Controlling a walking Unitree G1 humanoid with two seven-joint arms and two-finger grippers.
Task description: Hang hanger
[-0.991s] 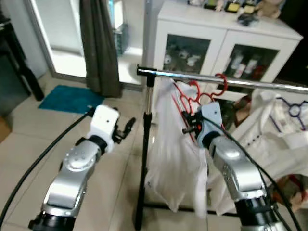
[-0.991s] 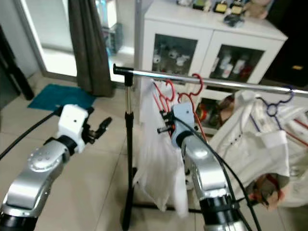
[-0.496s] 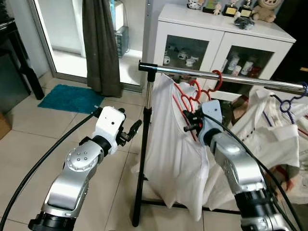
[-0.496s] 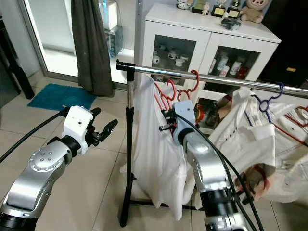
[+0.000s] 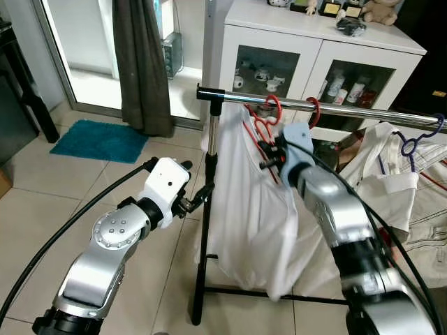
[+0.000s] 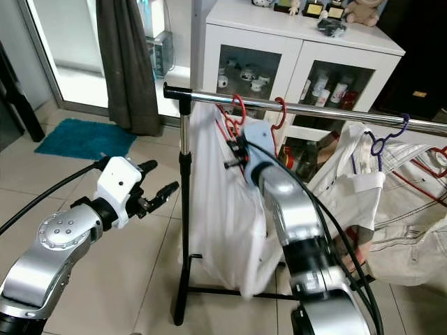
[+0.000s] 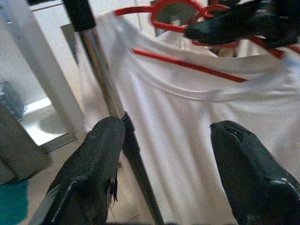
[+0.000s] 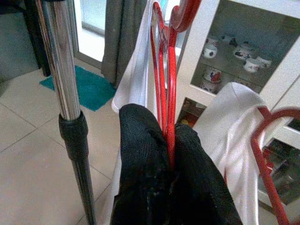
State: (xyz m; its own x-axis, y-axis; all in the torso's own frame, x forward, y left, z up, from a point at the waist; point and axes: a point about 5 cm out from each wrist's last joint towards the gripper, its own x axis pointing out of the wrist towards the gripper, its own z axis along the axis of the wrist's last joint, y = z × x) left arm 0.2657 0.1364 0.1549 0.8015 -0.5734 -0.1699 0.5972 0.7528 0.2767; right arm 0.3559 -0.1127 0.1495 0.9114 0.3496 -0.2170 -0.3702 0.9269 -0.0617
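Right wrist view shows the right tool (image 8: 169, 154) clamped on the red hanger (image 8: 169, 70), whose hook sits in front of the rail (image 5: 328, 109). Beside the stand's pole (image 5: 208, 209), the left tool (image 7: 164, 164) gapes wide before the white shirt (image 5: 255, 202).

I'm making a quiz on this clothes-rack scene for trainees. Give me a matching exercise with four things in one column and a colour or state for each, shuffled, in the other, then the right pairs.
Things:
1. left end effector
2. right end effector
3. floor mat
4. hanger on the far right of the rail

Colour or state:
A. teal
B. shut on the red hanger
C. purple
D. open, beside the rack's upright pole

Pairs: 1-D, 2-B, 3-A, 4-C
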